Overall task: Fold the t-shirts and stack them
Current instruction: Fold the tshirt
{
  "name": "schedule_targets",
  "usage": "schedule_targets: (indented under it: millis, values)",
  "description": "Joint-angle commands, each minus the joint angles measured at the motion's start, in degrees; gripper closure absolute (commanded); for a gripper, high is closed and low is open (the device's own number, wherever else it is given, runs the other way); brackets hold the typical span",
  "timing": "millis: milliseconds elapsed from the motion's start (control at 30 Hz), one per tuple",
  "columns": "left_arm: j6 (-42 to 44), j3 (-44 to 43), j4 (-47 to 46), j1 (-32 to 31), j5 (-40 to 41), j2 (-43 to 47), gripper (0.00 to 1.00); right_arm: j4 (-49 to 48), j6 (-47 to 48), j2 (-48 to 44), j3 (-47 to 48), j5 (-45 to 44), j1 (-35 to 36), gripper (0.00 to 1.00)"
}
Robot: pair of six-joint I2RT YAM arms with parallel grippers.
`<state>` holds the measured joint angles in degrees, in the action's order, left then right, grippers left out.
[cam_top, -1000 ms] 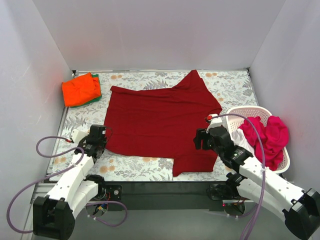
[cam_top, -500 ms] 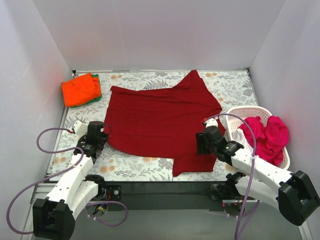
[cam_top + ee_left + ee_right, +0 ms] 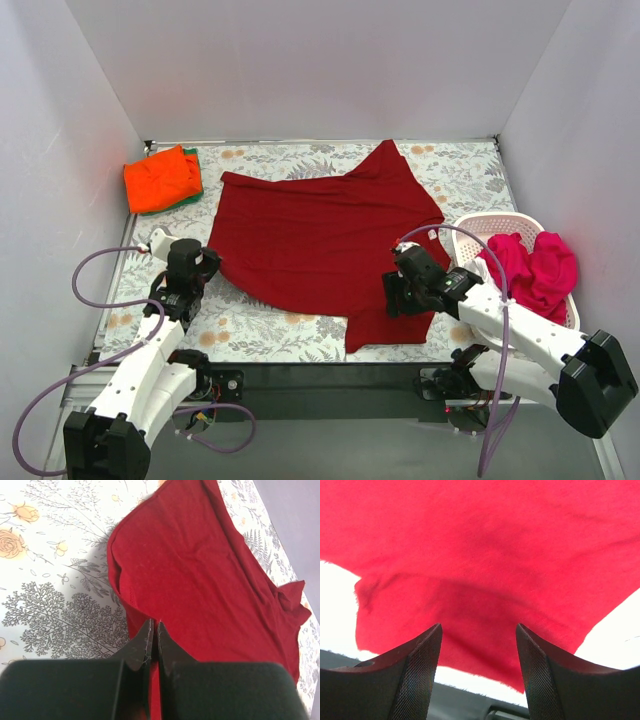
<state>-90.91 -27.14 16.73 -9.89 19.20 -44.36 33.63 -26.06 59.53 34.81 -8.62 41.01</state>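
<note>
The large dark crimson t-shirt (image 3: 320, 240) lies spread across the middle of the table. My left gripper (image 3: 203, 268) is shut on its near-left hem, and in the left wrist view red cloth (image 3: 200, 570) runs between the pinched fingertips (image 3: 153, 627). My right gripper (image 3: 388, 297) is open just above the shirt's near-right sleeve. The right wrist view shows that sleeve (image 3: 480, 605) filling the gap between the spread fingers (image 3: 422, 665). A folded orange t-shirt (image 3: 160, 178) rests on a green one (image 3: 196, 168) at the far left corner.
A white laundry basket (image 3: 500, 222) at the right edge holds magenta-pink t-shirts (image 3: 535, 270). White walls close in the table on three sides. The dark front edge of the table (image 3: 320, 378) lies just beyond the sleeve. Purple cables loop beside both arms.
My right gripper has swung toward the front edge and down over the sleeve, its jaws narrowing a little. My left gripper has shifted slightly farther from the front edge, still pinching the hem.
</note>
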Motion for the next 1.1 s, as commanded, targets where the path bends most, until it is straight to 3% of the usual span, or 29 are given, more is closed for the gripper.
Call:
schedule_targets:
  millis: [0,433,833,1067]
  values:
    - [1.6,-0.6,-1.8,0.2,-1.6,0.9,1.00,5.8,-2.4,-0.1,4.0,4.7,1.9,0.45]
    - [2.1,-0.2,-3.0,0.2,-3.9,1.7,1.00,7.5,-9.7,2.8,-0.5,5.8,14.4,0.46]
    - [2.3,0.0,-3.0,0.2,-4.7,2.1,1.00,5.6,-16.5,2.1,0.8,-9.1,24.4,0.49]
    - [2.2,0.1,-3.1,0.3,-5.4,1.6,1.00,5.5,-20.0,6.7,0.3,-16.9,29.2,0.49]
